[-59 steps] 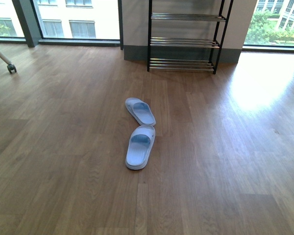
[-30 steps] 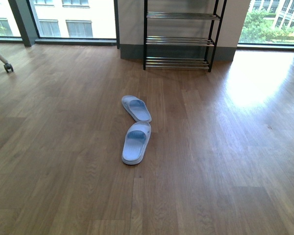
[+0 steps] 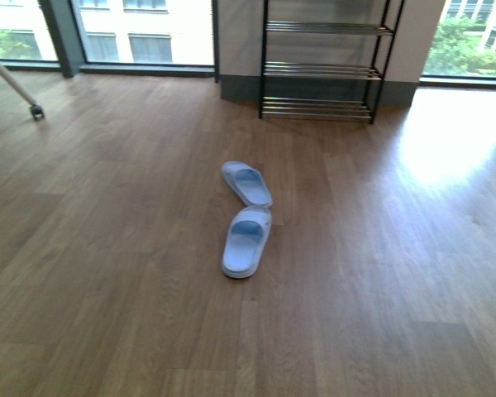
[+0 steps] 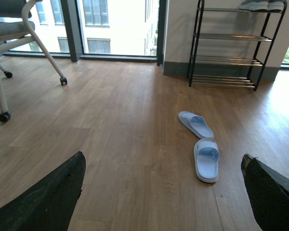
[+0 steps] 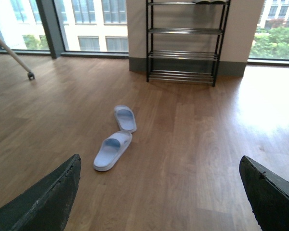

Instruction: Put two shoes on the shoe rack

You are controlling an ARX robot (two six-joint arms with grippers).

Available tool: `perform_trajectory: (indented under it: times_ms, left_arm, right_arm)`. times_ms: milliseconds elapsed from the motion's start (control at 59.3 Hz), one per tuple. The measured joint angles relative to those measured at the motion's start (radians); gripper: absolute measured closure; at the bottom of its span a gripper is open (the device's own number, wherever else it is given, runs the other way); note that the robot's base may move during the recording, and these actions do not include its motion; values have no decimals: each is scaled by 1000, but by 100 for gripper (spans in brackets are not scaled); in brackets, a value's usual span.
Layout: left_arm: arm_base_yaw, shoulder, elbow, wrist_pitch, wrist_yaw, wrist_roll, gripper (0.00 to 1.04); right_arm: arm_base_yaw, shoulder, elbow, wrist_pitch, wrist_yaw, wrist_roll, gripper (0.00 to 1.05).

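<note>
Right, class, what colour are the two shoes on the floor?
Pale blue: the near shoe and the far shoe alike, clearest in the front view.

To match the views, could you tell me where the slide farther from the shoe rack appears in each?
Front view: slide, floor, near picture centre.
Left wrist view: slide, nearer the camera than its partner.
Right wrist view: the same.
Shared landmark: shoe rack against the far wall.

The far slipper (image 3: 247, 184) lies just behind the near slipper (image 3: 247, 241) on the floor (image 3: 107, 248), well before the rack (image 3: 318, 70).
</note>
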Motion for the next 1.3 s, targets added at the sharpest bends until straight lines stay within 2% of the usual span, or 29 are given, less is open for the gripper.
perform_trajectory:
  times_ms: [1298]
  left_arm:
    - [2, 0, 0, 0, -2, 0, 9]
  right_arm:
    - [0, 1, 0, 0, -6, 0, 9]
